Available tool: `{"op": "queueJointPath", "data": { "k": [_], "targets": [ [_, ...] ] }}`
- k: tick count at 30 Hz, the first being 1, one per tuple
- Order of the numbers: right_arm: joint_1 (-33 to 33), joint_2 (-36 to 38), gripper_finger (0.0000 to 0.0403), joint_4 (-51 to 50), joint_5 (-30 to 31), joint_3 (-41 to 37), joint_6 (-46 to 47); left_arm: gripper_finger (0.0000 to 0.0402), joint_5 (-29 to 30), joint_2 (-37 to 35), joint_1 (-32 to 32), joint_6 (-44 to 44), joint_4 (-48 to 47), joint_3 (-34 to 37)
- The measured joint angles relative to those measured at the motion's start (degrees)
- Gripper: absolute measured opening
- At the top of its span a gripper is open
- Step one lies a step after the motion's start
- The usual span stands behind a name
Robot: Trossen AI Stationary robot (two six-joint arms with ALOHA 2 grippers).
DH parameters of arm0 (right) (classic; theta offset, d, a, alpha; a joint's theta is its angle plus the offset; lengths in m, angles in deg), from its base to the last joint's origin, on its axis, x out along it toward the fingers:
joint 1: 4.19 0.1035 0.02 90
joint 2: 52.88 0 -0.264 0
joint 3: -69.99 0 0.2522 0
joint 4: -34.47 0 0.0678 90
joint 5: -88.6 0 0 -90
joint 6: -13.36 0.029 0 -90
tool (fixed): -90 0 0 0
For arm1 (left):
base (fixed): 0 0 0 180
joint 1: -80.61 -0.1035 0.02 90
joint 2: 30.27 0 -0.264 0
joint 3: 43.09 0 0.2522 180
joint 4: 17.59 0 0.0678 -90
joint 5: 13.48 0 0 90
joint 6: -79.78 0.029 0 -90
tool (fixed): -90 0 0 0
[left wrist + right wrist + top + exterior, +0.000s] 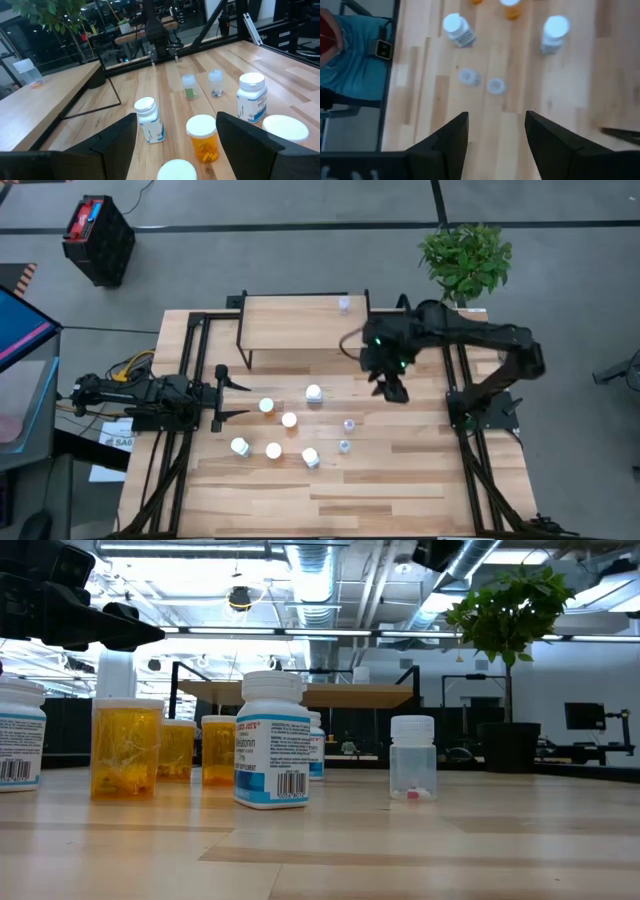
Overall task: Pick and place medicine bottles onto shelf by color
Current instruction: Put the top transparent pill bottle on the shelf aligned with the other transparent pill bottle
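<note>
The shelf [290, 322] stands at the table's far side; one clear bluish bottle [344, 304] stands on its top near the right end and also shows in the left wrist view [27, 72]. Several white and orange bottles with white caps [289, 420] stand upright mid-table, among them a white one [149, 120] and an orange one [202, 139]. Two clear bottles [350, 425] [344, 446] stand to their right. My right gripper [392, 390] is open and empty above the table, just in front of the shelf's right end, and the clear bottles [468, 76] lie ahead of it. My left gripper [232, 395] is open and empty at the table's left.
A potted plant [465, 260] stands on the table's far right corner. A person's blue sleeve with a wristwatch [355, 55] shows beside the table in the right wrist view. A black crate [98, 238] sits on the floor at the far left.
</note>
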Motion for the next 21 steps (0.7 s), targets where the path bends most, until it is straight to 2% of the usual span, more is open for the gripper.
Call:
{"op": "queueJointPath", "data": {
  "k": [4, 9, 21],
  "targets": [
    [4.9, 4.4, 0.02, 6.5, 1.5, -7.8, 6.1, 0.0261, 0.0, 0.0, 0.0, 0.0, 0.0, 0.0],
    [10.4, 6.8, 0.0187, 13.2, 4.6, -13.8, 8.7, 0.0261, 0.0, 0.0, 0.0, 0.0, 0.0, 0.0],
    [17.2, 2.0, 0.0167, 16.3, 4.7, -14.7, 11.3, 0.0261, 0.0, 0.0, 0.0, 0.0, 0.0, 0.0]
  ]
}}
